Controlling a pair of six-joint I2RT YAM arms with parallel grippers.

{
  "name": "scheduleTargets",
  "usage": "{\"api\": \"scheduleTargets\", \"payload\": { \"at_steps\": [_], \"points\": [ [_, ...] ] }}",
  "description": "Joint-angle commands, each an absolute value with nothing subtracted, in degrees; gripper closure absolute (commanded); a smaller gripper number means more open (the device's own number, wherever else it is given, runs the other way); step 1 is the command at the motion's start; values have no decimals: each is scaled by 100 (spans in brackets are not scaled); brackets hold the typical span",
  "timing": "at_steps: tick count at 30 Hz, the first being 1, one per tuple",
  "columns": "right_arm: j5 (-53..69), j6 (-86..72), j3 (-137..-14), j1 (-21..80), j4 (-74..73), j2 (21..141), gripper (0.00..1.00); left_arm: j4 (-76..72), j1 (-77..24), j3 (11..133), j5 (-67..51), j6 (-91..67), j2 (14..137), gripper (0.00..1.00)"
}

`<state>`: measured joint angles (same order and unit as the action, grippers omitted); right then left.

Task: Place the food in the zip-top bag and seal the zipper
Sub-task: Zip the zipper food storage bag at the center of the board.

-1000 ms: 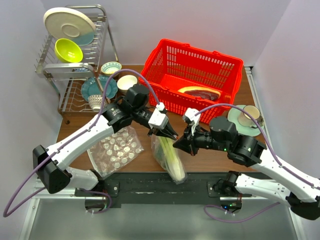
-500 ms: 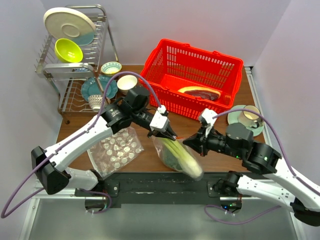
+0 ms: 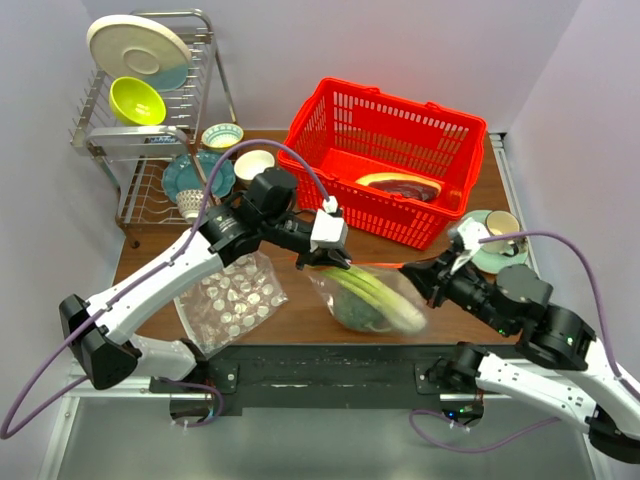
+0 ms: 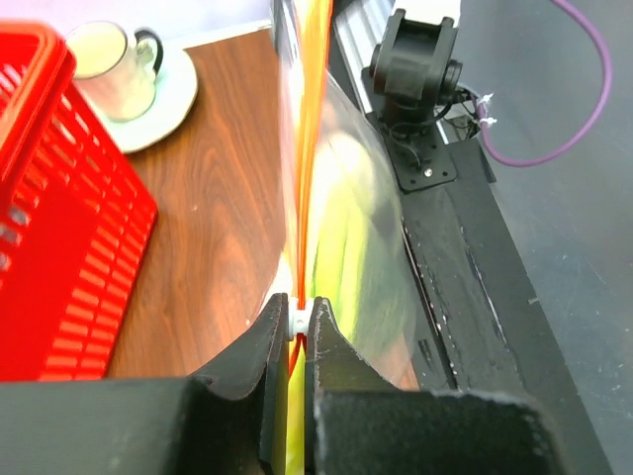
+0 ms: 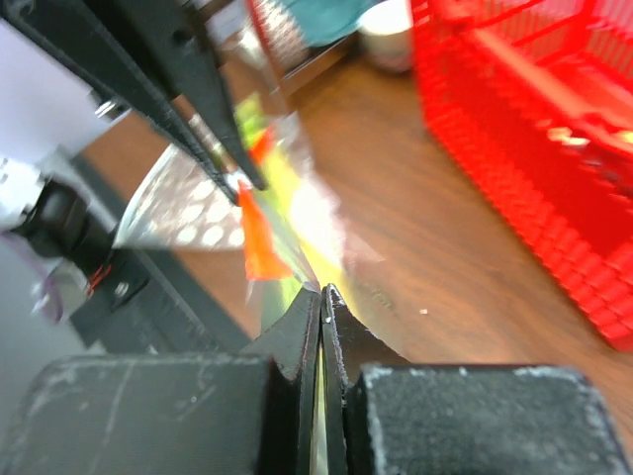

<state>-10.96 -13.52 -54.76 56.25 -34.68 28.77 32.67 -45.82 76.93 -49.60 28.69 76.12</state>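
Stalks (image 3: pixel 375 292) lay in the bag (image 3: pixel 392 308), a slab (image 3: pixel 398 184) in the basket (image 3: pixel 330 130). The left jaws and right jaws pinched the zipper (image 4: pixel 312 119); the right had slid toward 3 o'clock.

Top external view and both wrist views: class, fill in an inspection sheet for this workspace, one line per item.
Surface: wooden table, partly covered.
Job's things: zip-top bag stretched between both hands, green stalks inside. The red-brown slab lies in the red basket, not bagged.
Clutter: dotted bag, loaded dish rack, cup.
Hands: left hand shut on the zipper. The right hand is shut on the bag's edge.
Cables: purple cable arcs above the table, no snag seen.
Surroundings: plain pale walls, nothing else seen.
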Motion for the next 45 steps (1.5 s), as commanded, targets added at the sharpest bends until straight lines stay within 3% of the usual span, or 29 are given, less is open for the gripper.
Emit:
{"api": "scheduleTargets", "payload": {
  "at_steps": [1, 10, 11, 12, 13, 16, 23, 35, 38, 42, 43, 45],
  "points": [
    [-2276, -1468, -5546, 5625, -3428, 2707, 100, 3428, -4509, 7471, -4396, 2435, 7278, 100],
    [-2744, -1653, -5441, 5625, -3639, 2751, 100, 3656, -4509, 7541, -3964, 2189, 7093, 100],
    [-2568, -1591, -5440, 5616, -3604, 2777, 85, 3665, -4509, 7567, -3955, 2093, 7084, 100],
    [-2166, -1460, -5475, 5616, -3551, 2830, 55, 3665, -4509, 7585, -3938, 2057, 7075, 100],
    [-2006, -1389, -5502, 5625, -3516, 2978, 44, 3674, -4509, 7602, -3894, 2013, 7075, 100],
    [-963, -1038, -5616, 5625, -3340, 3320, 25, 3753, -4509, 7690, -3885, 1951, 7075, 100],
    [700, -133, -6292, 5625, -3392, 4479, 16, 3990, -4526, 7805, -3937, 1907, 7040, 100],
    [1134, 334, -6785, 5625, -3216, 5791, 28, 4113, -4526, 7831, -4113, 2083, 6750, 100],
    [1265, 378, -6820, 5625, -3226, 5950, 36, 4157, -4526, 7849, -4166, 2127, 6680, 100],
    [1283, 255, -6706, 5625, -3112, 5915, 77, 4166, -4526, 7805, -4131, 2153, 6583, 100],
    [1205, 229, -6680, 5625, -3094, 5845, 96, 4192, -4526, 7779, -4096, 2145, 6566, 100],
    [1082, 150, -6583, 5625, -3050, 5722, 100, 4236, -4518, 7743, -4008, 2118, 6548, 100]
  ]
}}
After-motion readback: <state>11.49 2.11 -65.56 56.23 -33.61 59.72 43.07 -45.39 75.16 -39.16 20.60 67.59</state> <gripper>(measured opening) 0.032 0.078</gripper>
